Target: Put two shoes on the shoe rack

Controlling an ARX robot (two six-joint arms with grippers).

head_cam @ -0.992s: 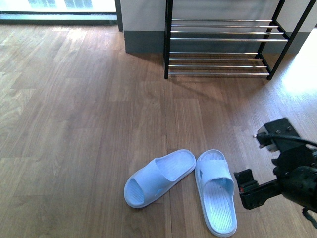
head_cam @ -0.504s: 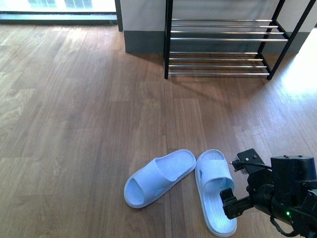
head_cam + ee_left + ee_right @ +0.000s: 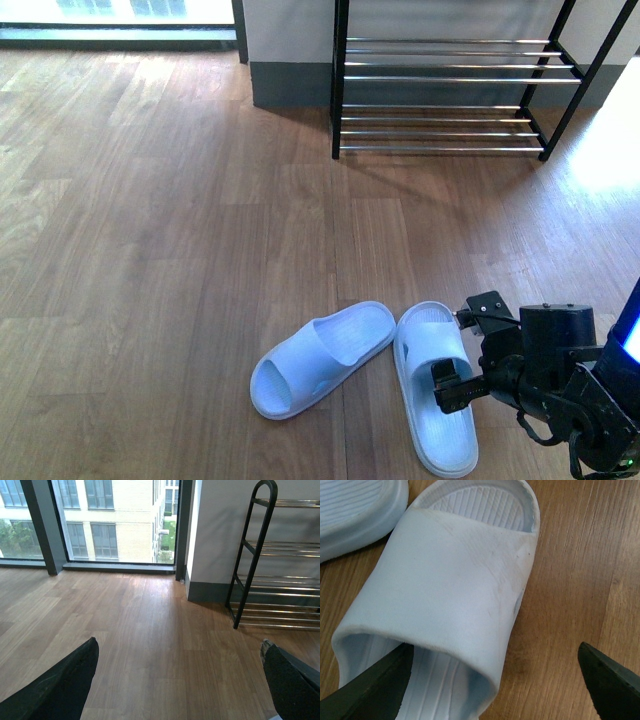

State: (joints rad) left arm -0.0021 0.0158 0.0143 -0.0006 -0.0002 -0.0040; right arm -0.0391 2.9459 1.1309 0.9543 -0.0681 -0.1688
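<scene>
Two pale blue slides lie on the wooden floor in the front view, the left slide (image 3: 320,358) angled and the right slide (image 3: 435,400) pointing away from me. My right gripper (image 3: 467,345) is open at the right slide's strap. In the right wrist view the gripper (image 3: 493,649) straddles the strap's edge: one finger (image 3: 375,690) is over the slide (image 3: 450,590) and the other is over bare floor. The second slide (image 3: 355,505) shows at a corner. The shoe rack (image 3: 450,80) stands against the far wall. My left gripper (image 3: 178,644) is open over bare floor with the shoe rack (image 3: 250,570) ahead.
A grey skirting and white wall (image 3: 290,60) run behind the rack. Tall windows with dark frames (image 3: 45,530) stand to the left of the rack. Wooden floor (image 3: 150,250) spreads between the slides and the rack.
My right arm has moved left and down, bringing its open gripper from beside the right slide to over that slide's strap. The slides have not moved.
</scene>
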